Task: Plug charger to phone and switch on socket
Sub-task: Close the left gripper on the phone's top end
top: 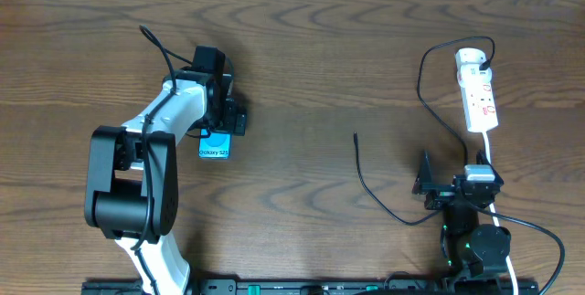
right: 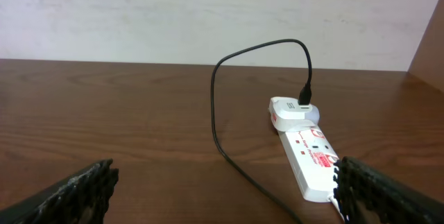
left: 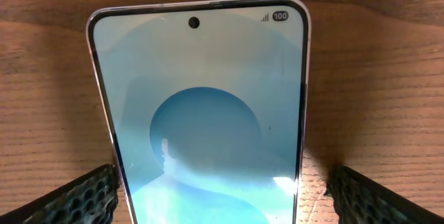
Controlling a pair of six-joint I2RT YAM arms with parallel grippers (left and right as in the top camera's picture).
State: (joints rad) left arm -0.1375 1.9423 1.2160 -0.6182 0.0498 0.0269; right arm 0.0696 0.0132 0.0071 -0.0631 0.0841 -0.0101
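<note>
Overhead, the phone [top: 214,146] is half hidden under the left gripper [top: 224,114], left of the table [top: 302,57] centre. Its lit screen is shown by the left wrist between spread fingers [left: 83,196]. The right gripper [right: 222,193], likewise spread, is faced toward the socket [right: 312,158].

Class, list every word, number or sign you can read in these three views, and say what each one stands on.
"Galaxy S25": on the phone's light-blue screen, overhead view.
"100": in the battery badge at the top right of the phone's screen, left wrist view.
Red markings on the socket: too small to read in any view.
</note>
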